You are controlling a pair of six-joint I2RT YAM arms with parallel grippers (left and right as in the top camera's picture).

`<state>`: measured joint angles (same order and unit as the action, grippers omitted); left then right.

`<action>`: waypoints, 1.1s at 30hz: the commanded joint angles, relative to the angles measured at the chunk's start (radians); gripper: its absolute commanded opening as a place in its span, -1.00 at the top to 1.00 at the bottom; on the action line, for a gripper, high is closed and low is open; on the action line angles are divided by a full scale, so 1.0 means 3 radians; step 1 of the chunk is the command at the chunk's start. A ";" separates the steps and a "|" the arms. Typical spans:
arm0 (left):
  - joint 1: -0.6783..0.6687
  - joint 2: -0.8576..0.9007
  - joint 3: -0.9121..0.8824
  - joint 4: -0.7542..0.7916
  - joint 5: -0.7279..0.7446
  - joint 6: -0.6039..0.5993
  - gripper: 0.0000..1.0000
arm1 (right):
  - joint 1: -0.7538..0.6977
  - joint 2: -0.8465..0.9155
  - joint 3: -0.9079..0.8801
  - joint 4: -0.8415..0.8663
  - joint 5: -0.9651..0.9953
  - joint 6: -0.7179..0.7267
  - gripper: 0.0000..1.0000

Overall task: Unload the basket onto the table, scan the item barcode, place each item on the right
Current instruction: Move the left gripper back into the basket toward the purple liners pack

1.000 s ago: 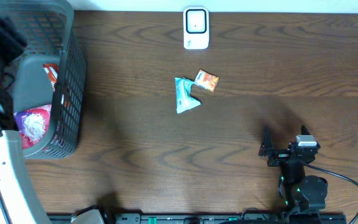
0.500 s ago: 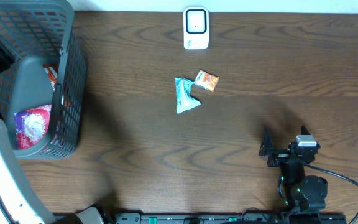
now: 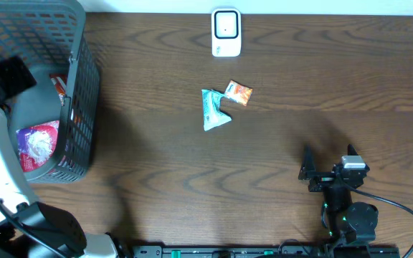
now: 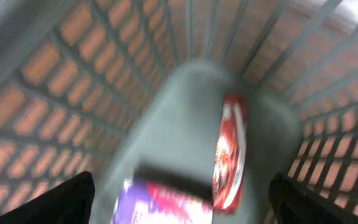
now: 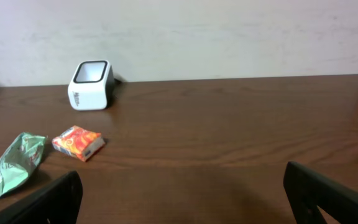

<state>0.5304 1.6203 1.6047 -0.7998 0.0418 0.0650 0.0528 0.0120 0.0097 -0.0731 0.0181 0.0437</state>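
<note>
Hovering over basket [image 4: 55, 81], left end effector [image 4: 180, 186] spread empty, red packet [image 4: 230, 152] below

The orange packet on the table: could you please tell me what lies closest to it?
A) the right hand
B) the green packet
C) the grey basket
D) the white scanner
B: in the overhead view the orange packet lies right beside the green packet, with the white scanner well apart from both.

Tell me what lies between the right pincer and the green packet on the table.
Nothing. The overhead view shows only bare tabletop between the right pincer and the green packet. The orange packet lies off that line, on the far side.
</note>
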 commanded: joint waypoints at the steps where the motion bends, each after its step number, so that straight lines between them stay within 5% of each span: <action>1: 0.0011 0.0079 0.0051 -0.0243 -0.0118 -0.0009 -0.80 | -0.0020 -0.0018 -0.0014 -0.0003 -0.0005 -0.0024 -0.99; 8: 0.0011 0.0231 -0.0163 -0.0416 -0.0141 -0.0647 -0.89 | -0.0020 -0.0018 -0.0014 -0.0003 -0.0005 -0.0024 -0.99; 12: 0.0011 0.0351 -0.0223 -0.0623 -0.0652 -0.1364 -0.96 | -0.0020 -0.0018 -0.0014 -0.0003 -0.0005 -0.0024 -0.99; 21: 0.0011 0.0586 -0.0426 -0.0645 -0.0717 -0.1513 -0.95 | -0.0020 -0.0018 -0.0014 -0.0003 -0.0005 -0.0024 -0.99; 28: 0.0015 0.0698 -0.0696 -0.0607 -0.0734 -0.2149 -0.96 | -0.0020 -0.0018 -0.0014 -0.0003 -0.0005 -0.0024 -0.99; 33: 0.0057 0.0711 -0.0961 -0.0278 -0.0744 -0.2241 -0.96 | -0.0020 -0.0018 -0.0014 -0.0003 -0.0005 -0.0024 -0.99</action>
<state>0.5327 1.8221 1.3544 -0.9066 -0.1585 -0.5510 0.0528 0.0120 0.0097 -0.0731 0.0181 0.0437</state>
